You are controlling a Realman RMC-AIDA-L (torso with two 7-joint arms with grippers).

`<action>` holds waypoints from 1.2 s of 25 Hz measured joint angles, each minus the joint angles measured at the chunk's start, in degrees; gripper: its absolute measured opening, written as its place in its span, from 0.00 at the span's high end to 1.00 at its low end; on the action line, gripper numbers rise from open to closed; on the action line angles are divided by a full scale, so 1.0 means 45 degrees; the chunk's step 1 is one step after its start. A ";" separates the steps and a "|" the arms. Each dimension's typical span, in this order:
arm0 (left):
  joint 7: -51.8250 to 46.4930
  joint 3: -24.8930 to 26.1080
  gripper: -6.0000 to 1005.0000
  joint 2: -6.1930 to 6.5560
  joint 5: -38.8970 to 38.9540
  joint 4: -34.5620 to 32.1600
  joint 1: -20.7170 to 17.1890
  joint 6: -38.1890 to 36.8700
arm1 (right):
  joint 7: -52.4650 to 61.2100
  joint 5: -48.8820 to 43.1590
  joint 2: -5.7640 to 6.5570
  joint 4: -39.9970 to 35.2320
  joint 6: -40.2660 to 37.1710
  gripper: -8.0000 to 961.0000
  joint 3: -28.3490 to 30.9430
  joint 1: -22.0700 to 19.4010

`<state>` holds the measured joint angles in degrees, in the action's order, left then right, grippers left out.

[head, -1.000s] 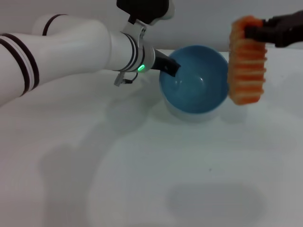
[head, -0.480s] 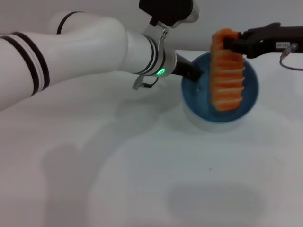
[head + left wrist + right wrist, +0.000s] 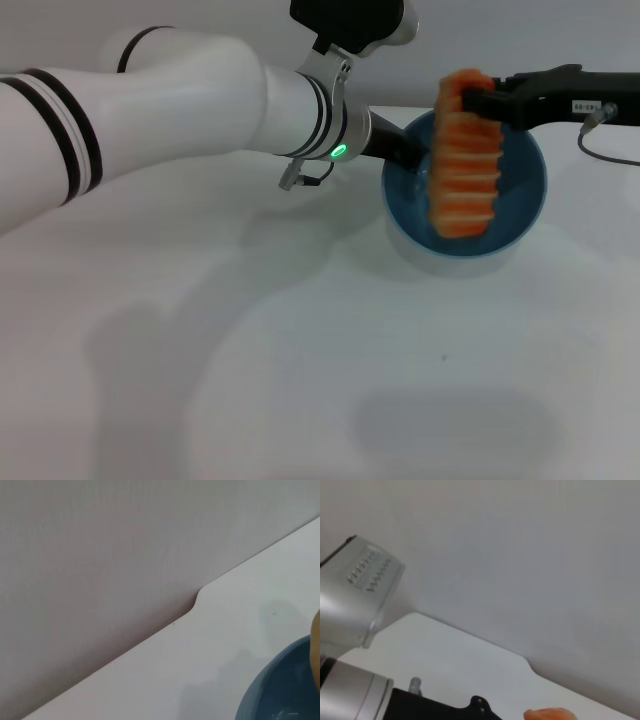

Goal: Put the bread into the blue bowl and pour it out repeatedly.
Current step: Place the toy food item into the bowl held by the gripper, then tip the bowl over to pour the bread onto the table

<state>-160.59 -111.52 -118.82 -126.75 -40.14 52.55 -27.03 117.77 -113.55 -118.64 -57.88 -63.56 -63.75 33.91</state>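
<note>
Hanging upright over the blue bowl, the bread is held by its upper end in the right gripper, whose dark fingers are closed on the top of the loaf. In the head view the ridged orange-brown face with pale cross stripes is turned toward the camera, and the lower end of the bread lies inside the outline of the bowl; whether it touches the inner wall cannot be told. The right arm reaches in level from the bowl's right side, a white label and a thin cable showing on it.

The left gripper sits at the bowl's left rim, its dark fingers closed on the rim, one of them showing just inside the bowl. Behind it, the white left arm with black bands and a lit green light at the wrist stretches away from the bowl across the white surface. The bowl appears tipped slightly, its opening facing the camera, with a pale reflection on the surface just beneath it.

The left wrist view shows a curved part of the bowl's blue wall, a sliver of the bread at the picture's edge, the surface's notched far edge and a plain wall behind. The right wrist view shows the tip of the bread and part of the left arm's grey and black housing.
</note>
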 joint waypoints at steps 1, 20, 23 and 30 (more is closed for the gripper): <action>0.0002 0.0002 1.00 0.0008 0.0002 0.0002 -0.0017 0.0031 | -0.0002 0.0092 -0.0011 0.0017 0.0037 0.73 0.0032 -0.0039; 0.0005 0.0103 1.00 0.0014 0.0042 0.0653 -0.0029 0.0820 | -0.1184 0.2884 -0.0089 -0.2016 -0.0528 0.50 0.0995 -0.2274; 0.0005 0.0093 1.00 0.0016 0.0042 0.1028 0.0008 0.1215 | -0.2240 0.3834 -0.0117 -0.2110 -0.0723 0.47 0.1925 -0.2834; 0.0008 0.0134 1.00 0.0049 0.0042 0.1163 0.0004 0.1487 | -0.4792 0.4214 -0.0061 -0.0279 -0.0605 0.40 0.3652 -0.3627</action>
<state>-160.56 -110.92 -118.60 -126.56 -34.90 52.57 -20.33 96.21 -94.58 -118.92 -59.14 -66.28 -47.31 17.59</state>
